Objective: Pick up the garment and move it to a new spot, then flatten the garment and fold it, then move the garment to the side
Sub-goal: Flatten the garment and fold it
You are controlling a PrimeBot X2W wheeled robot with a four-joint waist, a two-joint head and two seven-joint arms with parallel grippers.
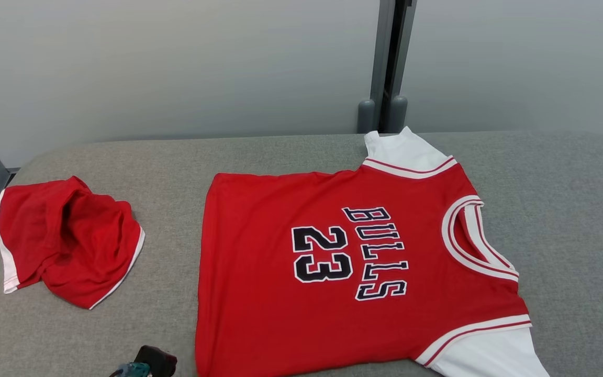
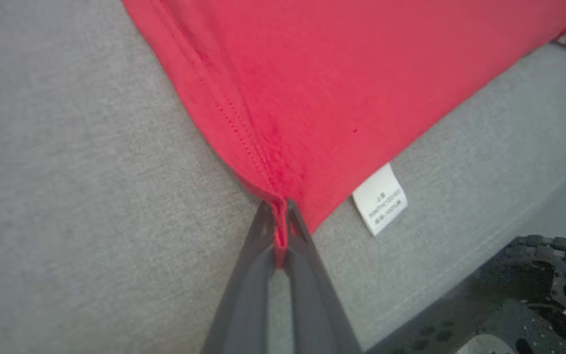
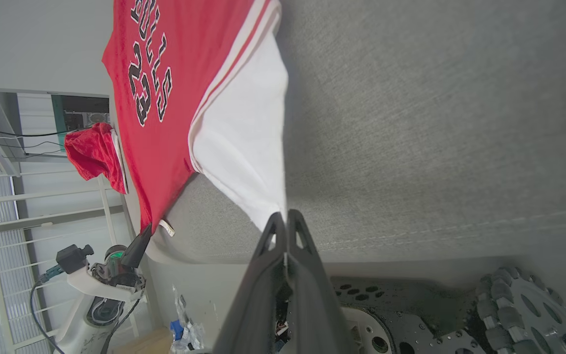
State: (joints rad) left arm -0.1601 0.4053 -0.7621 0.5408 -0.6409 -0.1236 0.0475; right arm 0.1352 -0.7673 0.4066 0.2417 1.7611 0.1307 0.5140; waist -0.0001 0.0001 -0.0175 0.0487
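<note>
Two red pieces lie on the grey table [image 1: 568,209] in the head view: a jersey [image 1: 291,293] spread flat at the centre, number up, and crumpled shorts [image 1: 66,241] well off to its left. From the left wrist, the left gripper [image 2: 279,219] is clamped on a corner of the jersey's hem, with a white label [image 2: 380,199] just beside it. From the right wrist, the right gripper [image 3: 283,223] pinches the edge of the white sleeve [image 3: 243,137].

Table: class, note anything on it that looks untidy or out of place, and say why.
The small red garment at the table's left lies bunched in a heap, unlike the jersey spread flat beside it. A white care label pokes out from under the jersey's edge.
</note>
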